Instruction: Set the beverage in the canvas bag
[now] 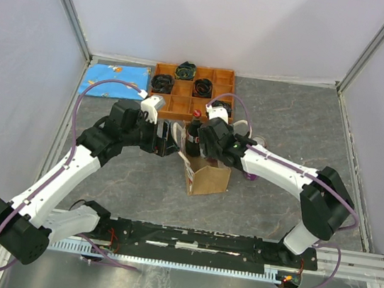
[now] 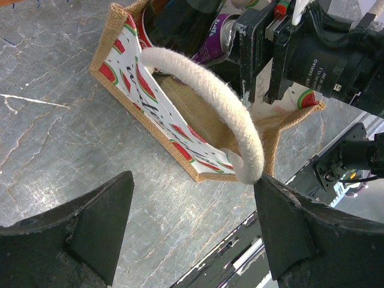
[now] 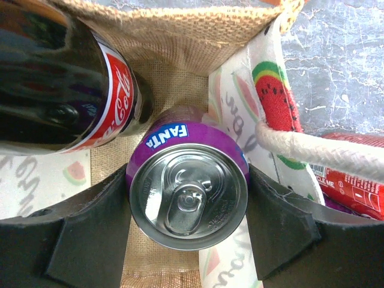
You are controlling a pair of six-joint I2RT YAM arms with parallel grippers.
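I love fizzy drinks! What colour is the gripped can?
Purple Fanta can, silver top; clearest in the right wrist view.

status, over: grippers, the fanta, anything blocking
Right gripper shut on Fanta can, inside canvas bag mouth. Left gripper open beside handle. Coca-Cola bottle crowds the bag.

From above, the right claw (image 1: 207, 150) hides the canvas bag's (image 1: 210, 179) mouth, and the cola bottle (image 3: 54, 78) is in view.
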